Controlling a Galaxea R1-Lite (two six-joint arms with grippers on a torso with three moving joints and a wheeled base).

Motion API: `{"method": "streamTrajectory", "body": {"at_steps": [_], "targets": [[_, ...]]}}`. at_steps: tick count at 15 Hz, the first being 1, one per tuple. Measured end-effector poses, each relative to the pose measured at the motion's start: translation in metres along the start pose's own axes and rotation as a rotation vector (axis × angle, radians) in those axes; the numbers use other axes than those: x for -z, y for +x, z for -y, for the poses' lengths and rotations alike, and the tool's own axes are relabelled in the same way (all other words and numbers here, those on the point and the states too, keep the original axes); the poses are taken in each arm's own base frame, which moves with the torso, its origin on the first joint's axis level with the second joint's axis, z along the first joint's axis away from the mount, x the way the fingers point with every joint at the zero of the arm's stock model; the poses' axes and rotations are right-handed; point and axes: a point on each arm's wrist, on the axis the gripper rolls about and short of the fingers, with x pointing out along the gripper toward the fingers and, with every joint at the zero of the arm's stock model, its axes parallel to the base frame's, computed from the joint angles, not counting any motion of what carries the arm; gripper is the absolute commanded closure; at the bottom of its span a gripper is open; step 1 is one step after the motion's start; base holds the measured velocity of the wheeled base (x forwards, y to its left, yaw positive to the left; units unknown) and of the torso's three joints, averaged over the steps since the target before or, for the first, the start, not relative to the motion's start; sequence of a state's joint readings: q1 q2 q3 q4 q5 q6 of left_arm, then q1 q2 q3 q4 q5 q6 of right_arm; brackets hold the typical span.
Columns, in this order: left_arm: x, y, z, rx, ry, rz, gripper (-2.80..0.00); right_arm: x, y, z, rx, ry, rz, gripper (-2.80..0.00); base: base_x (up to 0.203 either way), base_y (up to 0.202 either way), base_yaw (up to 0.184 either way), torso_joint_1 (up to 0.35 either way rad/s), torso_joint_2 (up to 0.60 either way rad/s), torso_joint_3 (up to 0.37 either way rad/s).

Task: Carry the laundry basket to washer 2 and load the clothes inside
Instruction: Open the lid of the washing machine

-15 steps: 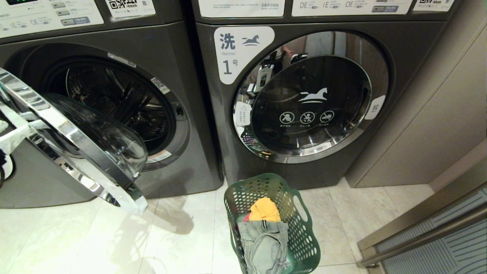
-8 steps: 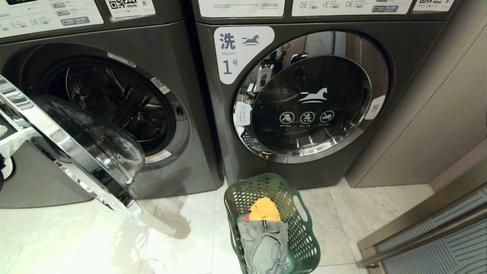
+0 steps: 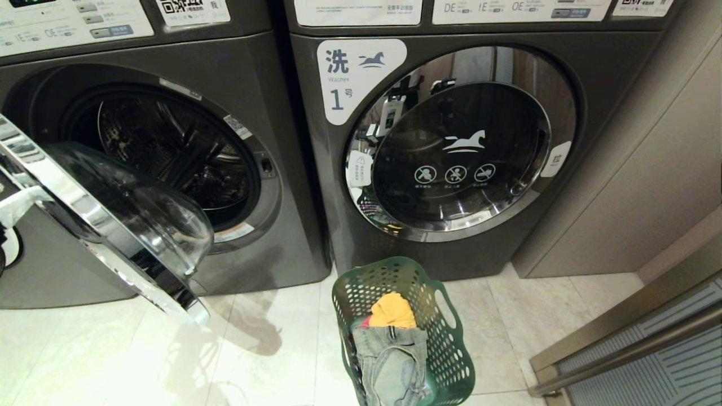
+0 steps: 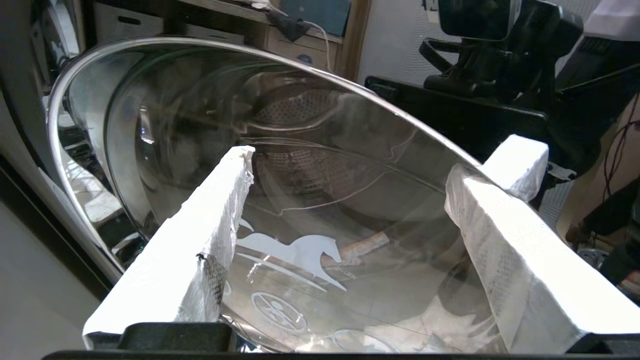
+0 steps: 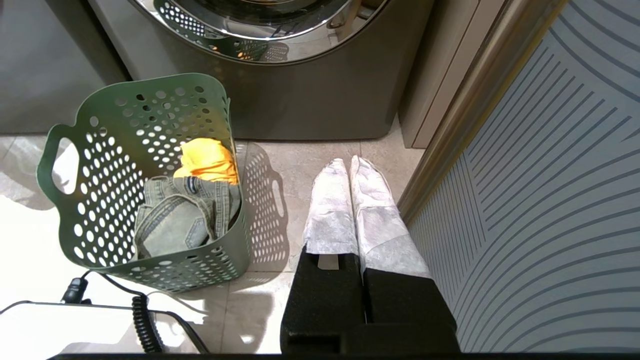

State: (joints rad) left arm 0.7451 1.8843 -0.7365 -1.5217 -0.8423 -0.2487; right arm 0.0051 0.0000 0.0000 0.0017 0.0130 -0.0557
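Observation:
The dark green laundry basket (image 3: 451, 349) (image 5: 100, 150) stands on the tile floor in front of the right-hand washer. It holds the clothes: grey jeans (image 3: 392, 361) (image 5: 180, 220), a yellow-orange cloth (image 3: 393, 310) (image 5: 207, 160) and a sliver of red cloth (image 3: 364, 322). Washer 2 (image 3: 271, 73) is the left machine; its number label is out of view. Its chrome-rimmed glass door (image 3: 124, 214) (image 4: 325, 200) hangs open and the drum shows. My left gripper (image 4: 380, 160) is open against the door's outer face, one finger (image 4: 517, 160) reaching past the rim. My right gripper (image 5: 350, 162) is shut over the floor beside the basket.
The washer marked 1 (image 3: 598, 73) has its door shut right behind the basket. A beige panel (image 3: 648, 169) and a ribbed metal-framed door (image 3: 648, 338) close off the right side. A coiled black cable (image 5: 142, 320) lies near the basket. Open tile lies before washer 2.
The washer door has swung a little wider, toward the left, with my left gripper behind it. Basket, clothes and right gripper have not moved.

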Motion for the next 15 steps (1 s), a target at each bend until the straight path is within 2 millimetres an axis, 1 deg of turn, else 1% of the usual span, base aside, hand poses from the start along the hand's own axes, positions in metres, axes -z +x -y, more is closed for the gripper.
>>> {"method": "streamTrajectory", "body": {"at_steps": [6, 9, 12, 15], "targets": [[-0.003, 0.003, -0.001, 0.007, 0.009, 0.011, -2.80, 0.000, 0.000, 0.000, 0.000, 0.000, 0.000, 0.00, 0.000, 0.000, 0.000, 0.000, 0.00, 0.000], [-0.008, 0.001, 0.000, -0.003, 0.016, 0.020, -2.80, 0.000, 0.000, 0.000, 0.000, 0.000, 0.000, 0.00, 0.000, 0.000, 0.000, 0.000, 0.00, 0.000], [-0.022, -0.008, 0.001, -0.021, 0.040, 0.041, -2.80, 0.000, 0.000, 0.000, 0.000, 0.000, 0.000, 0.00, 0.000, 0.000, 0.000, 0.000, 0.00, 0.000], [-0.038, -0.017, 0.011, -0.024, 0.032, 0.065, -2.80, 0.000, 0.000, 0.000, 0.000, 0.000, 0.000, 0.00, 0.000, 0.000, 0.000, 0.000, 0.00, 0.000]]}}
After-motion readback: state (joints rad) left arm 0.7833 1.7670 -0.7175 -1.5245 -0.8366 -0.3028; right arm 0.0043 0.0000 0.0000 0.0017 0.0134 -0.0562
